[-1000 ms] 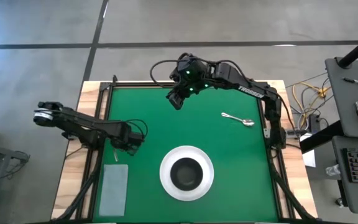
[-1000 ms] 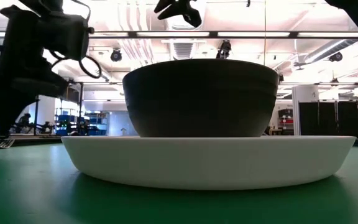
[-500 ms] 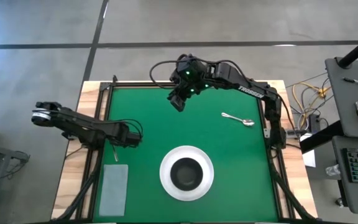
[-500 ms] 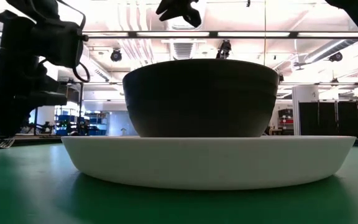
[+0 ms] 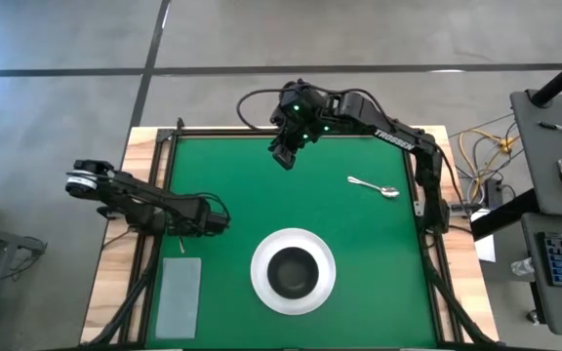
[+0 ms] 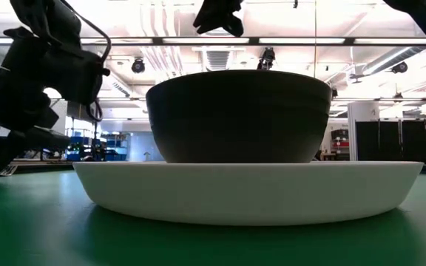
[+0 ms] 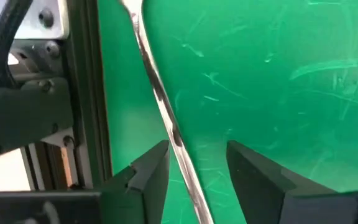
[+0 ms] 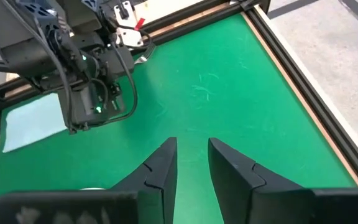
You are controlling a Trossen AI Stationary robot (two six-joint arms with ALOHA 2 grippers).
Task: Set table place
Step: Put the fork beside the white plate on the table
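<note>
A white plate [image 5: 293, 271] lies near the table's front middle with a dark bowl [image 5: 293, 272] standing in it. A silver spoon [image 5: 374, 186] lies at the right. The silver fork [image 7: 160, 99] lies flat on the green table [image 5: 359, 244] near its left edge, above the napkin. My left gripper [image 7: 197, 152] is open and low over the fork [image 5: 181, 244], with a finger on either side of its handle. My right gripper [image 8: 191, 155] hangs high over the far middle of the table, open by a narrow gap with nothing in it.
A pale grey napkin [image 5: 179, 295] lies at the table's front left corner, just near of the fork. Black rails [image 7: 82, 93] and wooden edges border the table. Bare green surface lies between plate, spoon and fork. Desks with equipment stand off to the right.
My left gripper has come down and opened over the fork, which stays lying on the table by the left edge. The left arm has shifted slightly and its gripper has tipped. My right gripper has barely moved.
</note>
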